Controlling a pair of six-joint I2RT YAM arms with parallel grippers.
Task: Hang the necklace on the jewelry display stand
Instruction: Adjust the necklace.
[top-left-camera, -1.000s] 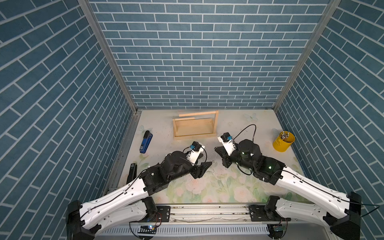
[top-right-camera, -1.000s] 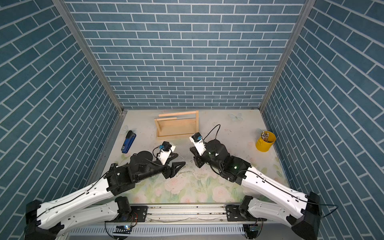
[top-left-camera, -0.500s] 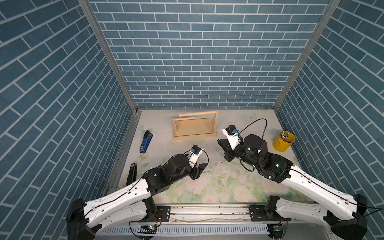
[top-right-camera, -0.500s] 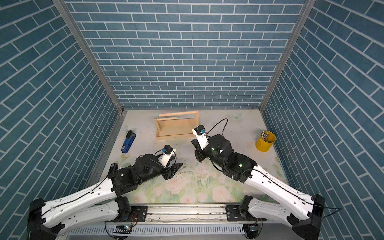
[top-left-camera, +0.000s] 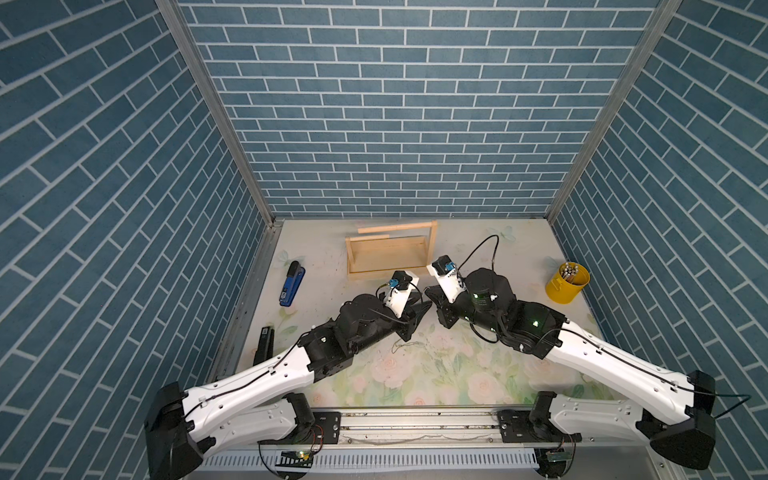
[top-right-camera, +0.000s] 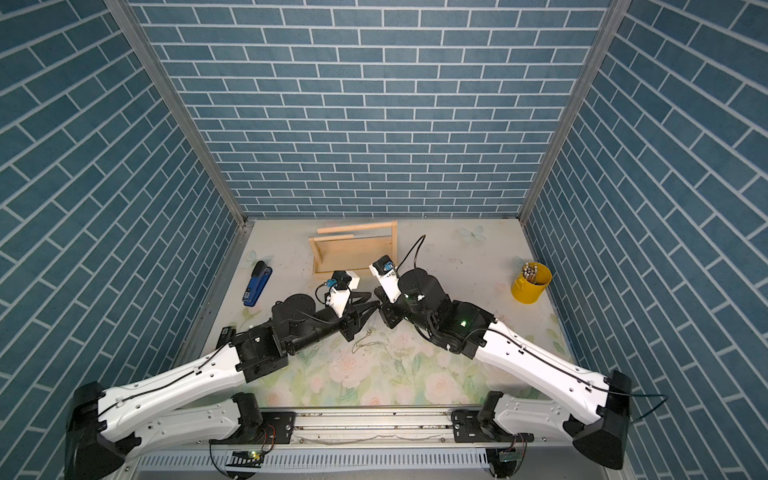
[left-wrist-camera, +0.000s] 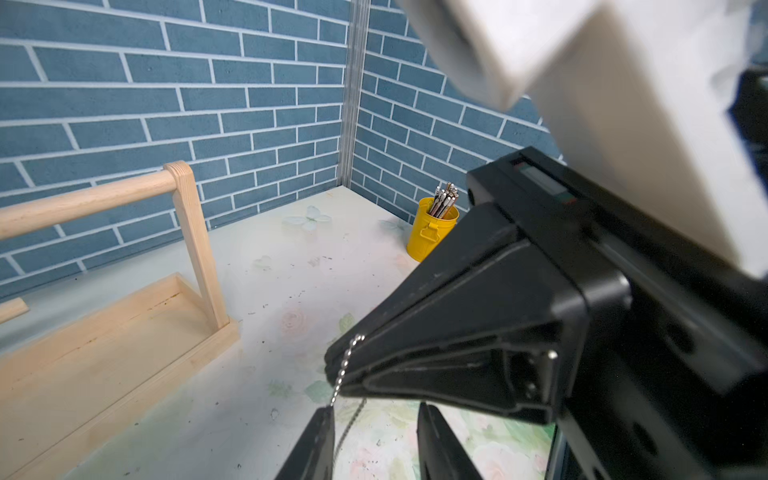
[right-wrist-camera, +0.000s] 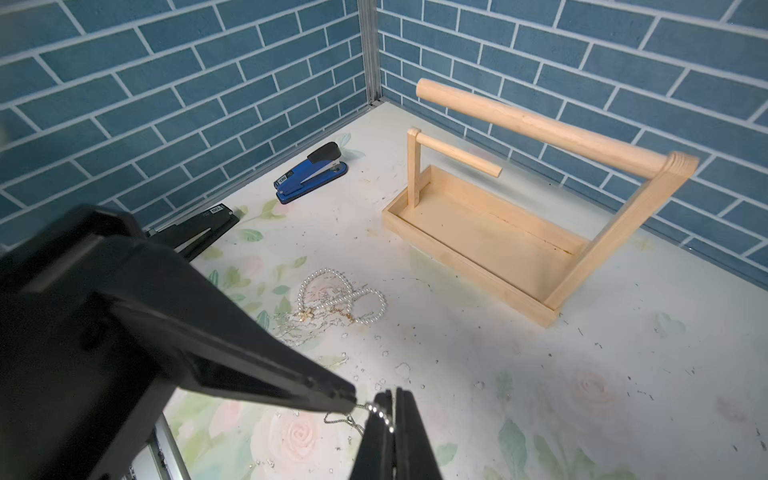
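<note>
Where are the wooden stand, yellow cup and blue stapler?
wooden stand (top-left-camera: 386, 257), in a top view, bare base floor
yellow cup (top-left-camera: 561, 288), in a top view, outer wall
blue stapler (top-left-camera: 291, 284), in a top view, blue body

Blue brick-pattern walls (top-left-camera: 374, 124) with white joints surround a pale tabletop (top-left-camera: 457, 374) printed with pink roses and green leaves. The jewelry display stand (top-left-camera: 388, 253) is pale wood, the cup (top-left-camera: 567, 284) yellow; a blue stapler (top-left-camera: 291, 283) and a black stapler (top-left-camera: 264, 351) sit at the left. The necklace (left-wrist-camera: 343, 370) is silvery beads.
</note>
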